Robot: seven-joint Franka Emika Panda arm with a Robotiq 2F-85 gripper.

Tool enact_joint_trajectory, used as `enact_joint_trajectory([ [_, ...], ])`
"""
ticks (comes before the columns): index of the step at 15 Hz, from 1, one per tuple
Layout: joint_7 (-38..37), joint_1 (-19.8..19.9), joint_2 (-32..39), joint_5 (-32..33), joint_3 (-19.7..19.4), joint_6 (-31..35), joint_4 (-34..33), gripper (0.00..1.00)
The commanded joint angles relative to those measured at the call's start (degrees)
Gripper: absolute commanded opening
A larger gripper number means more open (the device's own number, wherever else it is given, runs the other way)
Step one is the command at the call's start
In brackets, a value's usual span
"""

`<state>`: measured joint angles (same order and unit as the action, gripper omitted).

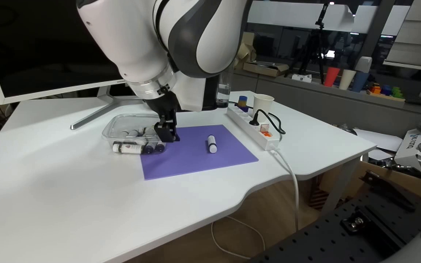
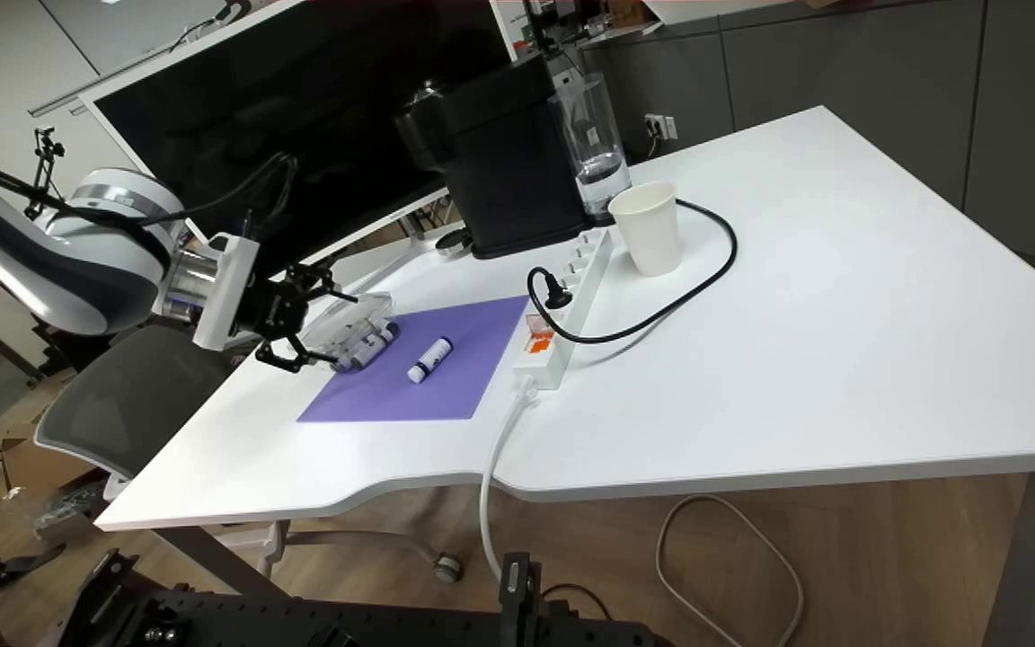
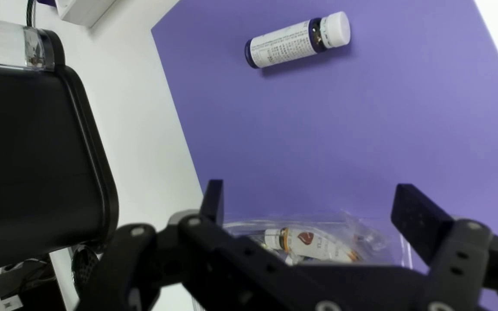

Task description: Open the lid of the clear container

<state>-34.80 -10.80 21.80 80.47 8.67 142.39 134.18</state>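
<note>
The clear container [image 1: 122, 124] is a low clear plastic box with several small white-labelled, dark bottles showing through it. It stands at the mat's edge in an exterior view and also shows in an exterior view [image 2: 374, 310]. In the wrist view its near rim [image 3: 275, 222] shows between the fingers. I cannot tell the translucent lid apart from the box's clear top. My gripper [image 3: 308, 194] is open, with its fingers spread above the box's two sides and nothing held between them. It also shows in both exterior views [image 1: 168, 137] [image 2: 345, 329]. The gripper hides part of the box.
A purple mat [image 1: 196, 160] lies beside the box, with a loose white-capped bottle [image 1: 211, 144] on it. A white power strip [image 2: 562, 332], a paper cup [image 2: 648, 229], a glass cylinder [image 2: 594, 144] and a black machine [image 2: 508, 162] stand nearby. A monitor [image 2: 302, 108] stands behind.
</note>
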Motion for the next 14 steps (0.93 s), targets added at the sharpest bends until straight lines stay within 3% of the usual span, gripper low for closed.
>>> enact_joint_trajectory([
  [1, -1.32, -0.29, 0.82, 2.49, 0.17, 0.07, -1.51, 1.0],
  [14, -4.92, -0.14, 0.64, 8.28, 0.74, -0.11, -4.49, 1.0],
])
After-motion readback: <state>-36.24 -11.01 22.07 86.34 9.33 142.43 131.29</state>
